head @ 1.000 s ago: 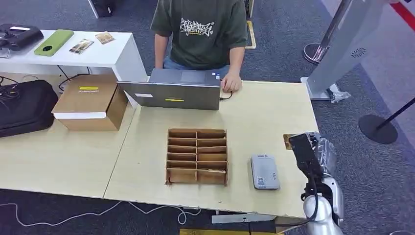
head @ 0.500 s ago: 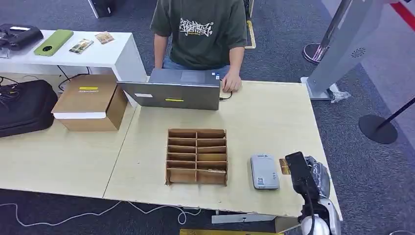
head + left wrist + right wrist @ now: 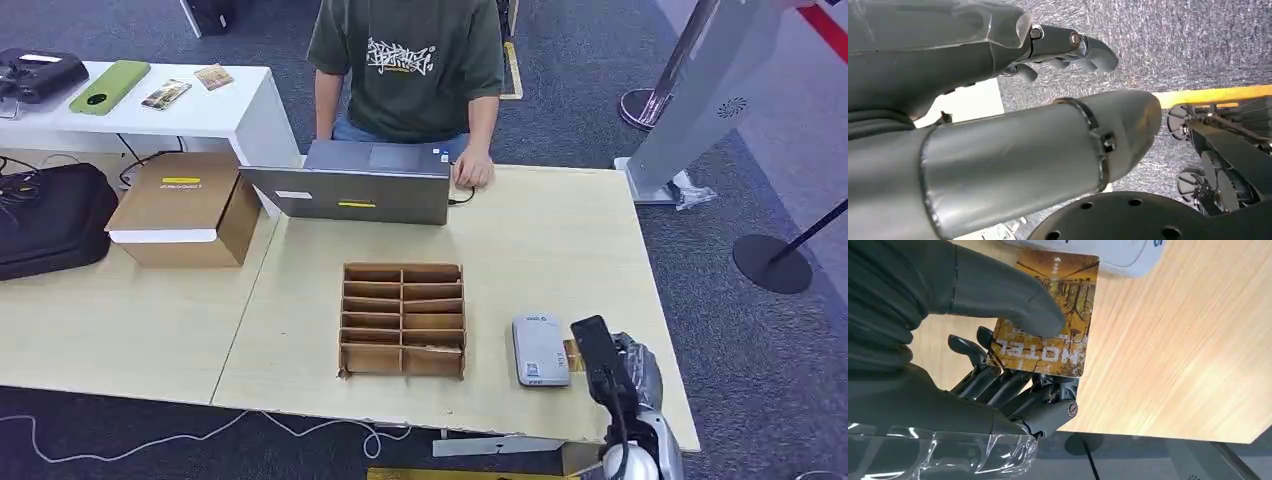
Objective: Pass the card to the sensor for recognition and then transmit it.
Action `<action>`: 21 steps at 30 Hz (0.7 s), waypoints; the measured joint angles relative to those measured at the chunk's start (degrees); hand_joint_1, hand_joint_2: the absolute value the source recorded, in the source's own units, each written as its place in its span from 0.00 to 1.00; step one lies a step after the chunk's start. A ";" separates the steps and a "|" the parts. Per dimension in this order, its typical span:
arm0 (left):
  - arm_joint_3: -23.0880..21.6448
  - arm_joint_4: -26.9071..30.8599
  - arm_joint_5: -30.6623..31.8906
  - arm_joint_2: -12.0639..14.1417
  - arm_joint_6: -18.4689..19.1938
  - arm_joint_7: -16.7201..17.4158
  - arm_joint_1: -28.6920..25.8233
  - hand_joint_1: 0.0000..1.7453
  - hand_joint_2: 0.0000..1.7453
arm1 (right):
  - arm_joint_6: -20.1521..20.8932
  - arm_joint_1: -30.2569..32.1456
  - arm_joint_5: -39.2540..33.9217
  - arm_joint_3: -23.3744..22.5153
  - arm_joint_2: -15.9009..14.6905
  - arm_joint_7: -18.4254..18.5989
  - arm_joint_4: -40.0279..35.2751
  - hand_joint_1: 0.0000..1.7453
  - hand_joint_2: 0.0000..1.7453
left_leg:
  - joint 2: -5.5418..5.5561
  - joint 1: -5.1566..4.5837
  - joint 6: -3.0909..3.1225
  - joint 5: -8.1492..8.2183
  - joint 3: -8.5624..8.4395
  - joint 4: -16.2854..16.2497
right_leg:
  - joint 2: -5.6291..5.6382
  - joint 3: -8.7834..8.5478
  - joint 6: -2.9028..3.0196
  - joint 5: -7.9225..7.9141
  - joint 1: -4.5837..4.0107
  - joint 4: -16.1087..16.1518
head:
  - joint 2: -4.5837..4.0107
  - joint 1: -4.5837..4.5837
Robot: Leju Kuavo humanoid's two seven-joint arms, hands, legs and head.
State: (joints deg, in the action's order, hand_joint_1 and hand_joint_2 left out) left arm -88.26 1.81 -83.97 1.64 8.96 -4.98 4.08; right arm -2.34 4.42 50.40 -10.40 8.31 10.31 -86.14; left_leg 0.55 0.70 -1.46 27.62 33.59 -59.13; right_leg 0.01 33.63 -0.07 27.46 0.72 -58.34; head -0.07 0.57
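Card brought up to the reader's edge, recognition about to begin

Head view: over the last second the right hand (image 3: pixel 612 372) has come down toward the tabletop (image 3: pixel 540 225) and inward, bringing the hotel key card (image 3: pixel 574 353) just beside the grey card reader (image 3: pixel 540 349); a person (image 3: pixel 410 60) sits behind a laptop (image 3: pixel 352 185) at the far edge.
Left wrist view: the left hand (image 3: pixel 1068 47) hangs over carpet, fingers extended, holding nothing.
Right wrist view: thumb and fingers (image 3: pixel 1013 385) pinch the card, its far edge touching the reader (image 3: pixel 1088 250); sliding fully over it likely comes next.
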 joint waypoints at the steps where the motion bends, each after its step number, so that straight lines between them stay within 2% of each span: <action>1: 0.00 0.00 0.02 0.02 -0.02 0.00 0.02 0.00 0.00 | 0.13 -0.46 0.11 -0.11 0.00 0.31 0.81 1.00 1.00 | 0.00 0.00 0.00 0.00 0.00 0.00 | 0.00 0.00 0.00 0.00 0.00 0.00 | 0.00 0.02; 11: 0.00 0.00 -0.22 0.04 -0.02 0.00 0.05 0.00 0.00 | -0.87 -4.11 1.84 -1.29 0.00 0.72 7.24 1.00 1.00 | -0.01 0.01 0.00 0.00 0.00 0.00 | 0.02 0.00 0.00 0.00 0.00 -0.01 | -0.02 0.02; 21: 0.00 0.00 -0.48 -0.02 -0.09 -0.02 0.04 0.00 0.00 | -1.03 -5.33 3.32 -1.42 0.00 0.64 8.48 1.00 1.00 | 0.00 0.00 0.00 0.00 0.00 0.00 | 0.01 0.00 0.00 0.00 0.00 0.00 | 0.00 0.02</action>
State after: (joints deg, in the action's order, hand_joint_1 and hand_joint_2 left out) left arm -88.26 1.81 -84.46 1.62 8.87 -5.01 4.12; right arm -3.37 -0.91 53.73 -11.82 8.31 10.95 -77.66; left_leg 0.55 0.70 -1.46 27.62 33.58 -59.13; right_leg 0.02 33.62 -0.07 27.46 0.72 -58.34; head -0.07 0.59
